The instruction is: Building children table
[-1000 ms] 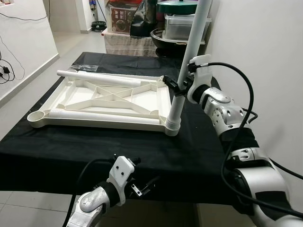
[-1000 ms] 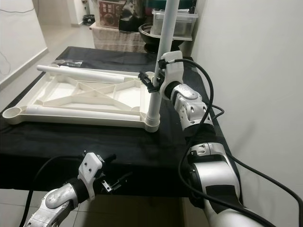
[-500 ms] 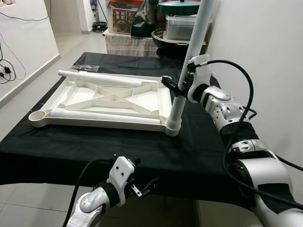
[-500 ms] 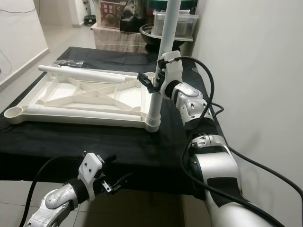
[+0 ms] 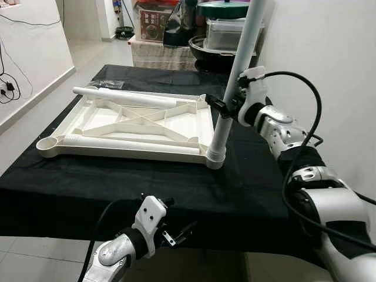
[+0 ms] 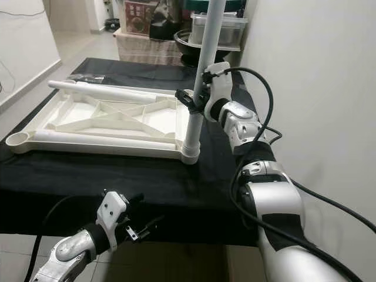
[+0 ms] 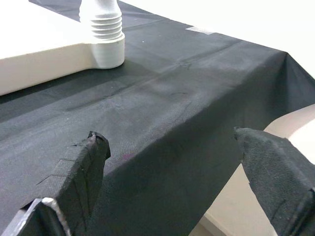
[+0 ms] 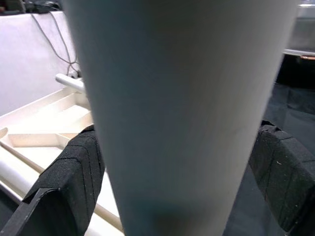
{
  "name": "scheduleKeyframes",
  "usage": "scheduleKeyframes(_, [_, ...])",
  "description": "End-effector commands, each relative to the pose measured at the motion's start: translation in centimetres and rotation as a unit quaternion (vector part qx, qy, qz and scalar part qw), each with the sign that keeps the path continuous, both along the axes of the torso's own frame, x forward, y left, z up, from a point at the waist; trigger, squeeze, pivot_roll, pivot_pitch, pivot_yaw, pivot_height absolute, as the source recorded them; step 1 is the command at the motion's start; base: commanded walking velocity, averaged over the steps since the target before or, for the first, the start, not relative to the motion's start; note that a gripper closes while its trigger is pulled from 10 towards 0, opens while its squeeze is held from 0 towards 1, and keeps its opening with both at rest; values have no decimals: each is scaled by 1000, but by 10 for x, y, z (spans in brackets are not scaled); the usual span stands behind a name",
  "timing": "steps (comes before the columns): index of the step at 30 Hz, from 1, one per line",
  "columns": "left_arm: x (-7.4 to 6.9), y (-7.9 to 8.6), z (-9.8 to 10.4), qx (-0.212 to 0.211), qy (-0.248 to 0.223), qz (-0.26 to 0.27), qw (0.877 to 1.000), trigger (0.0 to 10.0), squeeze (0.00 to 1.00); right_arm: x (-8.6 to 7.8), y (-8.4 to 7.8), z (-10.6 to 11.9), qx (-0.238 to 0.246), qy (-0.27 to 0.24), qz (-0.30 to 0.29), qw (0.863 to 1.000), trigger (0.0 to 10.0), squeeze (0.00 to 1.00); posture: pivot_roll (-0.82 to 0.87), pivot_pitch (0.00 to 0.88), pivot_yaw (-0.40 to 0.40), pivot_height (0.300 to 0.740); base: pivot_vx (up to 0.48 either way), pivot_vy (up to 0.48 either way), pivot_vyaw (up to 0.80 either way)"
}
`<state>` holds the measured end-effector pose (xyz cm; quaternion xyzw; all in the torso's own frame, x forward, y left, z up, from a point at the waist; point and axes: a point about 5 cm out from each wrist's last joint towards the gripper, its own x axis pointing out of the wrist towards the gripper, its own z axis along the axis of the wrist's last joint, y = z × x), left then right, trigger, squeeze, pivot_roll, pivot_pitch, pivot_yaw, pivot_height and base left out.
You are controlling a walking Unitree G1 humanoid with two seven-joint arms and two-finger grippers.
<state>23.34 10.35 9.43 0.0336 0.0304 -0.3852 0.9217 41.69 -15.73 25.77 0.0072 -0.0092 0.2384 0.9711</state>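
Observation:
A white children's table top lies upside down on the black-clothed table. One white table leg stands upright in the socket at its near right corner. My right gripper is shut on that leg at about mid-height, with a black finger pressed against each side. Two more legs lie on the top, one along the far edge and one along the near edge. My left gripper hangs open below the table's front edge, holding nothing.
A white wall runs close along the table's right side. Behind the table stand a plastic box, a dark bowl and other clutter. Bare floor lies to the left, with cables on the left wall. The near left socket holds nothing.
My right gripper and the leg's upper part have shifted slightly to the right, while the leg's foot stays in the corner socket. The left arm has not moved.

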Motion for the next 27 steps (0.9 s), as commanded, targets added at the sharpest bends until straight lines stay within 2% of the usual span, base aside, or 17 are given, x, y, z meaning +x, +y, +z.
scheduleKeyframes(1, [-3, 0, -1, 1, 1, -5, 1000, 10000, 0, 1, -1, 7, 9, -12, 4, 1000, 10000, 0, 16, 0, -102, 740, 0, 0, 0])
scheduleKeyframes(15, [-4, -1, -2, 0, 1, -9, 1000, 10000, 0, -2, 4, 13, 24, -41, 67, 997, 10000, 0, 28, 0, -108, 740, 0, 0, 0])
scheduleKeyframes(27, [-6, -2, -3, -2, 3, -10, 1000, 10000, 0, -2, 3, 9, 14, -41, 67, 997, 10000, 0, 36, 0, -113, 740, 0, 0, 0])
